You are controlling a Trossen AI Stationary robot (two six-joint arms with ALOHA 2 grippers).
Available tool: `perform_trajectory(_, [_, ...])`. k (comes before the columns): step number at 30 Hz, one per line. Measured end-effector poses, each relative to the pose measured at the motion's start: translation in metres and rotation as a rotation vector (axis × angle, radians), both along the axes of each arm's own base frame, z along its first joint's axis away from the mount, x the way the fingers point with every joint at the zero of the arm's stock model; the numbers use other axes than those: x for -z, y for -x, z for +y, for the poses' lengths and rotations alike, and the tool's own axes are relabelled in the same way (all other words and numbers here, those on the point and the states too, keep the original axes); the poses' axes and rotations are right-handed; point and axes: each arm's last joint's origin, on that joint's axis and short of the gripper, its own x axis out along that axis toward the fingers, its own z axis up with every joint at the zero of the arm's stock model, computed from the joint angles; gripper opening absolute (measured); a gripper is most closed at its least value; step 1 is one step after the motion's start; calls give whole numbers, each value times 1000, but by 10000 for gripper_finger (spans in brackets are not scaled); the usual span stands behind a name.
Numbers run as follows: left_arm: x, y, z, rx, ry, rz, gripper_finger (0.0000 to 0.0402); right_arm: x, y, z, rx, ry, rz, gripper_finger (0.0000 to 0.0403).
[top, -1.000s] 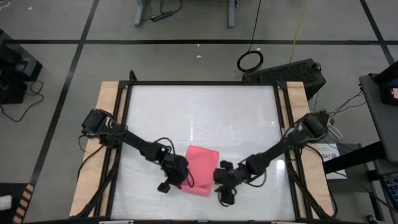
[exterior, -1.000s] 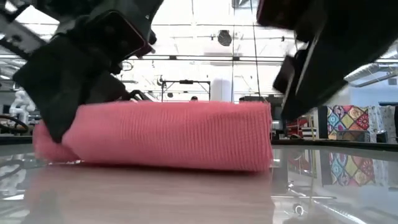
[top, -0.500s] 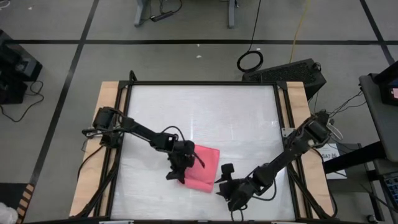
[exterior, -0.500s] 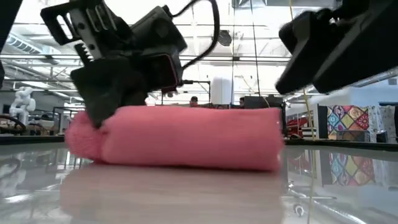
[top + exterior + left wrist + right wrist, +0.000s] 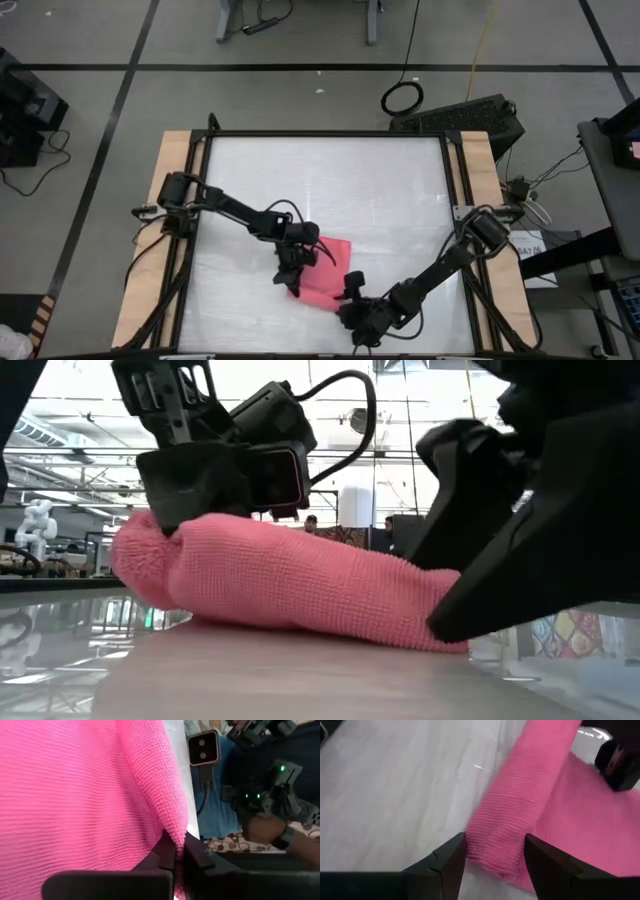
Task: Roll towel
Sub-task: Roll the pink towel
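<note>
The pink towel (image 5: 322, 270) lies near the table's front middle, partly rolled, with a thick roll along its near side (image 5: 300, 585). My left gripper (image 5: 292, 270) is shut on the roll's left end, which is raised off the table (image 5: 145, 565). My right gripper (image 5: 347, 293) is open at the roll's right end. In the right wrist view its two fingers (image 5: 451, 857) stand on either side of that end (image 5: 495, 842), which rests on the table. My left gripper pinches a folded edge of the towel (image 5: 172, 831) between its two shut fingers, at the roll's left end. The fingers come from above. That end is lifted and the roll slopes down to its right end on the table. My right gripper stands astride the roll's right end (image 5: 435, 628); whether it touches, I cannot tell.
The tabletop (image 5: 320, 180) is white and glossy, with a dark frame and wooden side strips (image 5: 170, 200). The far half of the table is open. Cables and equipment (image 5: 460, 115) lie on the floor beyond the far edge.
My left gripper has gone toward the table's right and far edge with the towel's left end, and the roll now slopes down to the right. My right gripper has come down to the roll's right end.
</note>
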Motion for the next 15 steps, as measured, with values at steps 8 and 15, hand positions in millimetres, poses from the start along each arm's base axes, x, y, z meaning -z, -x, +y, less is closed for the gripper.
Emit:
perform_trajectory(8, [1,-1,5,-49,-12,43,13,10,0,-1,88,-57,14,119])
perform_trajectory(15, [-15,2,8,-105,-184,-87,73,8,-7,-11,184,-255,77,14])
